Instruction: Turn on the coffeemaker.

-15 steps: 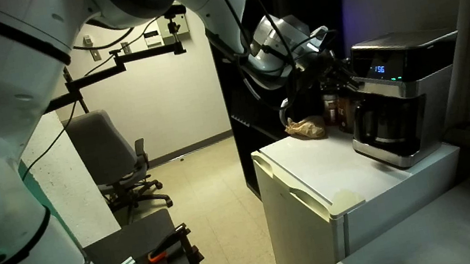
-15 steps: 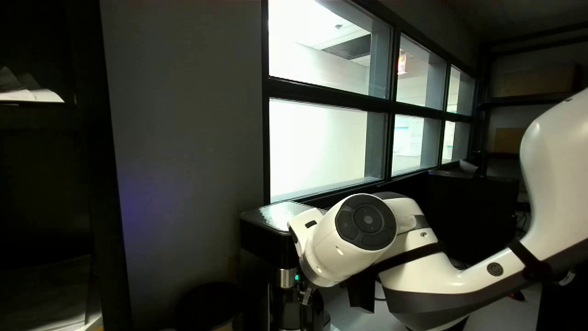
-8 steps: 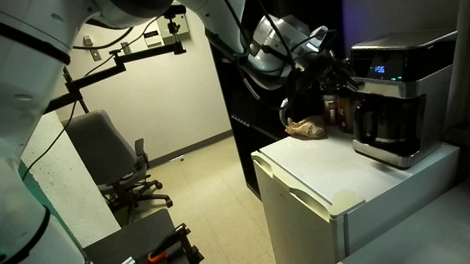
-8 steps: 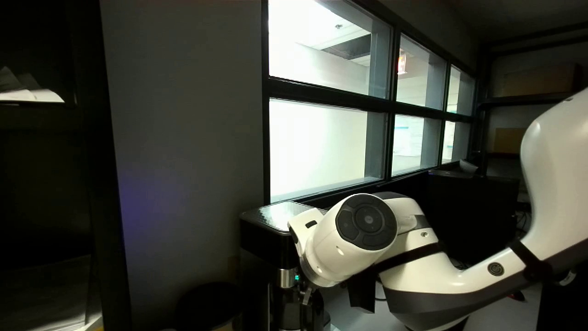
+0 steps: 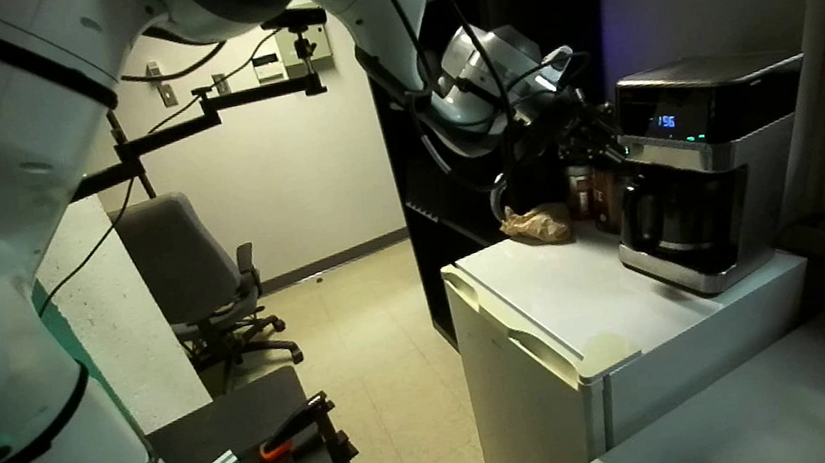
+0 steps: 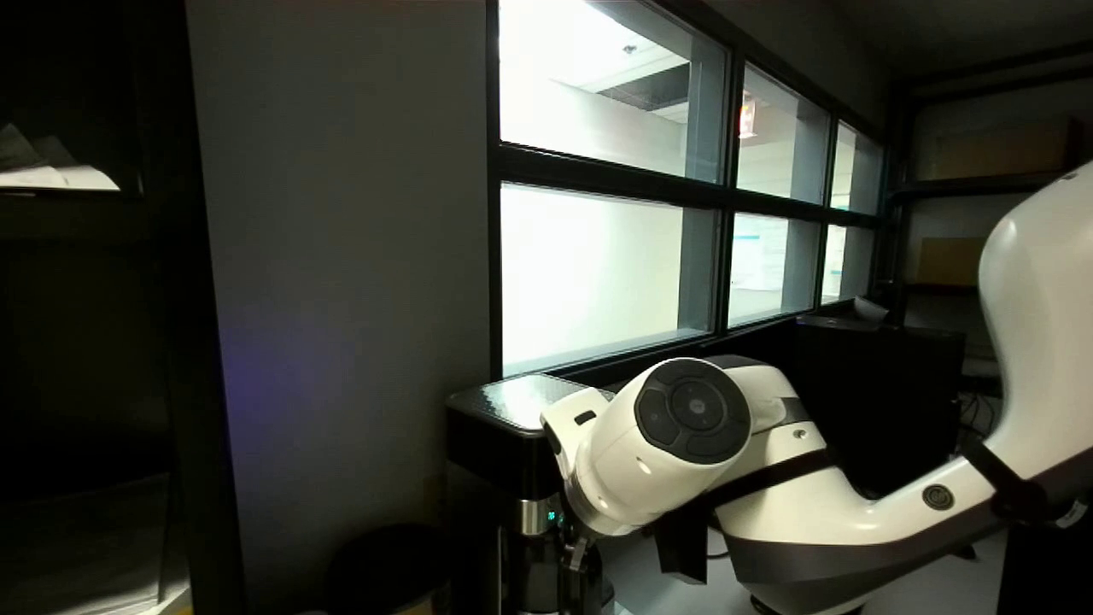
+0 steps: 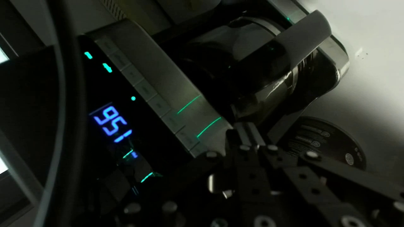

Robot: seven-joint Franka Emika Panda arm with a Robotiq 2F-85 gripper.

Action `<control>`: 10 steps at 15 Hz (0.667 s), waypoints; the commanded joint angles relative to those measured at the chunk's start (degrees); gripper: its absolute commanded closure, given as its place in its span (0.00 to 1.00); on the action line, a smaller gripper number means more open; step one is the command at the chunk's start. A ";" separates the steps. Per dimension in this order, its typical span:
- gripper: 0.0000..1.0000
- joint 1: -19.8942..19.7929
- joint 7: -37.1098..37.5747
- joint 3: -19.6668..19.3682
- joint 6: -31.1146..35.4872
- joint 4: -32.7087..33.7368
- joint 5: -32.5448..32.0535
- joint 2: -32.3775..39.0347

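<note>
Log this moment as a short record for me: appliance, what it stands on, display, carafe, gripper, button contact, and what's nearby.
Appliance: silver-and-black drip coffeemaker
Stands on: white mini fridge
Display: lit, blue digits reading 156
Carafe: inside the machine's lower half, handle facing out
Gripper: shut, nothing seen in it, at the machine's front near one end of the button row
Button contact: cannot be told
Nearby: crumpled brown bag on the fridge top

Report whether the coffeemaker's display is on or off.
On: the display shows lit blue digits; whether the coffeemaker is brewing, I cannot tell.
</note>
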 commanded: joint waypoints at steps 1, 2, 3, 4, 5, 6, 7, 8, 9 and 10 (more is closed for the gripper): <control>1.00 0.37 0.44 -0.41 1.32 -5.04 -0.23 -3.78; 1.00 0.36 0.58 -0.41 1.60 -5.72 -0.37 -4.26; 1.00 0.38 0.72 -0.41 1.80 -6.41 -0.53 -4.82; 1.00 0.34 0.74 -0.39 2.00 -6.94 -0.59 -5.19; 1.00 0.31 0.74 -0.37 2.12 -7.45 -0.62 -5.64; 1.00 0.28 0.77 -0.35 2.22 -7.97 -0.67 -6.04; 1.00 0.28 0.83 -0.35 2.30 -8.38 -0.73 -6.36; 1.00 0.27 0.85 -0.34 2.34 -8.74 -0.79 -6.66; 1.00 0.26 0.96 -0.34 2.46 -9.06 -0.92 -6.94; 1.00 0.22 1.08 -0.35 2.68 -9.37 -1.08 -7.17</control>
